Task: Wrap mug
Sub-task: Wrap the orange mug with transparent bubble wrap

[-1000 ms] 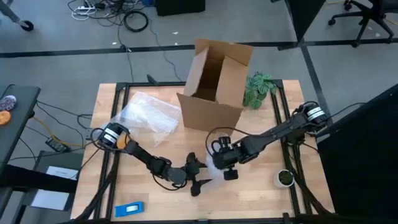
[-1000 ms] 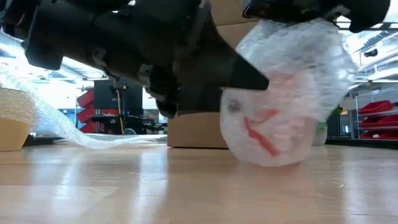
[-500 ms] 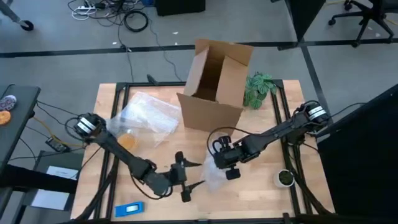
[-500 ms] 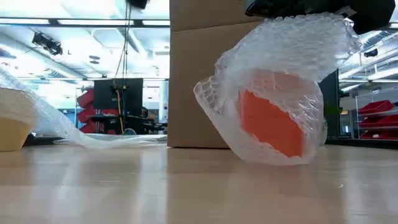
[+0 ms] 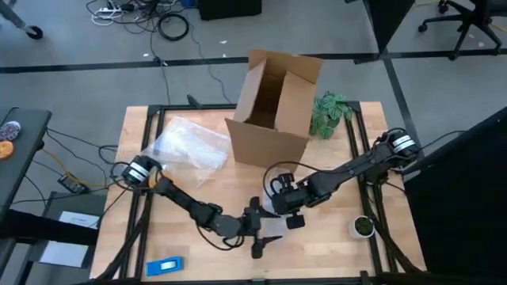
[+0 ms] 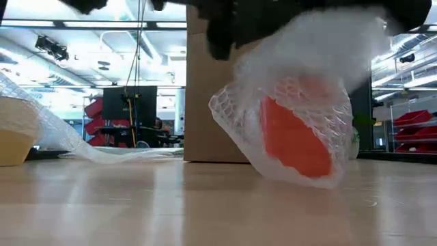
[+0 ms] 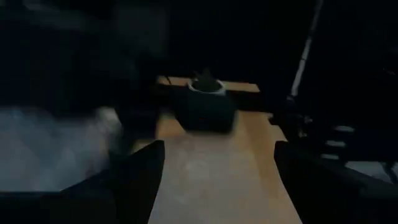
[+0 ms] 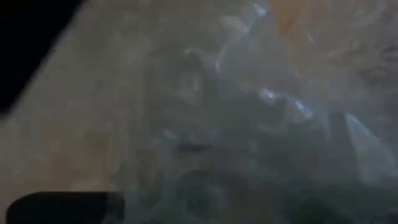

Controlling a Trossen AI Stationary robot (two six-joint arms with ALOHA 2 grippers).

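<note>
Smooth orange mug (image 6: pixel 295 140) sits swathed in dimpled bubble wrap (image 6: pixel 235 109) — left gripper (image 5: pixel 260 231) spread apart; right gripper (image 5: pixel 287 207) unreadable.

Counter (image 5: pixel 333 253) near edge: bare wood on both sides of the two hands, open for passage. Blue block (image 5: pixel 165 266) lies at the near-left corner. Small potted plant (image 5: pixel 363 226) stands at the right edge, near the right arm. Centre-front is crowded: left hand (image 5: pixel 260 229) and right hand (image 5: pixel 287 212) close together around the wrapped mug (image 6: pixel 295 137). Cardboard box (image 5: pixel 273 107) blocks the far middle; leafy plant (image 5: pixel 329 112) just beside it on the right. Loose bubble wrap sheet (image 5: pixel 186 146) covers the far-left area.
</note>
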